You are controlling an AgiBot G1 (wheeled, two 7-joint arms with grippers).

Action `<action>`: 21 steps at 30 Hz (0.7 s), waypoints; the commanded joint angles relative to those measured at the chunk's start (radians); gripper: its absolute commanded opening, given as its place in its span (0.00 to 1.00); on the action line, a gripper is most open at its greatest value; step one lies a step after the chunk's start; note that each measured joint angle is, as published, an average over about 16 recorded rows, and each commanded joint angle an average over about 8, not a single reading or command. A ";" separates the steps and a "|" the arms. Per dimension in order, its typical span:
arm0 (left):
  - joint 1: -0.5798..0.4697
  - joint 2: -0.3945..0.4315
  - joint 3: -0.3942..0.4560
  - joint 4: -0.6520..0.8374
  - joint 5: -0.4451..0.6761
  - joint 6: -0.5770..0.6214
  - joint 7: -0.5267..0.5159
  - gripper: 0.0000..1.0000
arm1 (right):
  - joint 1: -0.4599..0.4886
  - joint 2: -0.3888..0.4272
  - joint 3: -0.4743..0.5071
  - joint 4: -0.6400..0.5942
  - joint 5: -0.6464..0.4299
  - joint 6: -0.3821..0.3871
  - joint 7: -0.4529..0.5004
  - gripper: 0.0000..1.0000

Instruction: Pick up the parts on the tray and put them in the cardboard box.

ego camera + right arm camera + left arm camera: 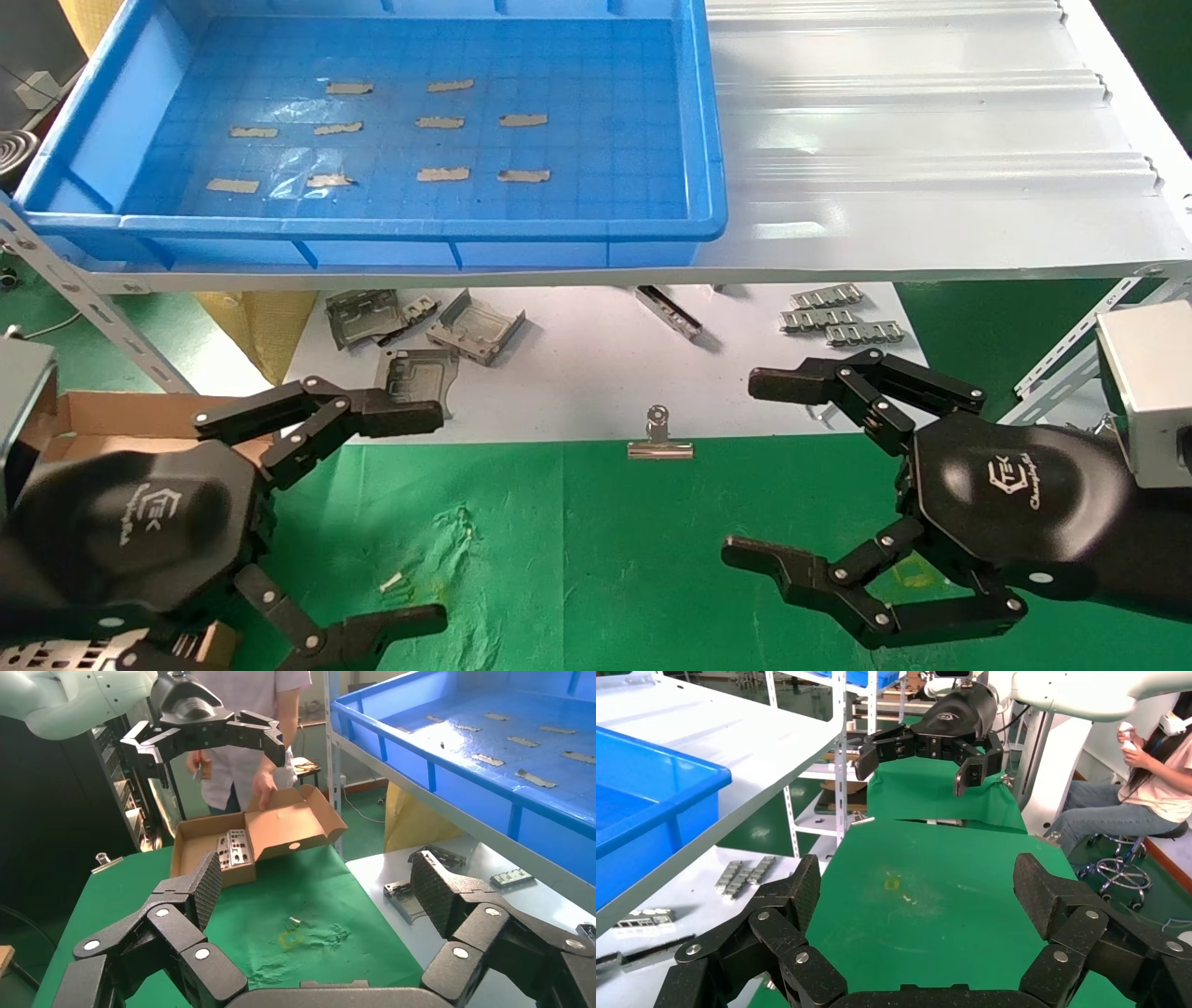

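Note:
The blue tray (372, 226) stands on the upper shelf; its floor shows only tan tape strips and no parts. It also shows in the right wrist view (436, 748). The cardboard box (211, 846) sits open on the green cloth at my left, its edge in the head view (121, 410). Silver punched plates (234, 849) lie inside it. My left gripper (424, 517) is open and empty above the cloth beside the box. My right gripper (750, 471) is open and empty above the cloth on the right. Each wrist view shows its own gripper open, left (919, 888) and right (316, 885).
Grey stamped brackets (475, 326), ridged silver strips (838, 317) and a binder clip (659, 438) lie on the white lower surface under the white corrugated sheet (931, 140). A person's hand (261, 787) rests at the box's far side. Another person (1151, 769) sits to the right.

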 commanded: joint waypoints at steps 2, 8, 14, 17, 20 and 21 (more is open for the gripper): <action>0.000 0.000 0.000 0.001 0.000 0.000 0.000 1.00 | 0.000 0.000 0.000 0.000 0.000 0.000 0.000 1.00; -0.001 0.001 0.001 0.001 0.001 0.000 0.001 1.00 | 0.000 0.000 0.000 0.000 0.000 0.000 0.000 1.00; -0.001 0.001 0.001 0.002 0.001 0.000 0.001 1.00 | 0.000 0.000 0.000 0.000 0.000 0.000 0.000 1.00; -0.001 0.001 0.001 0.002 0.001 0.000 0.001 1.00 | 0.000 0.000 0.000 0.000 0.000 0.000 0.000 1.00; -0.001 0.001 0.001 0.002 0.001 0.000 0.001 1.00 | 0.000 0.000 0.000 0.000 0.000 0.000 0.000 1.00; -0.001 0.001 0.001 0.002 0.001 0.000 0.001 1.00 | 0.000 0.000 0.000 0.000 0.000 0.000 0.000 1.00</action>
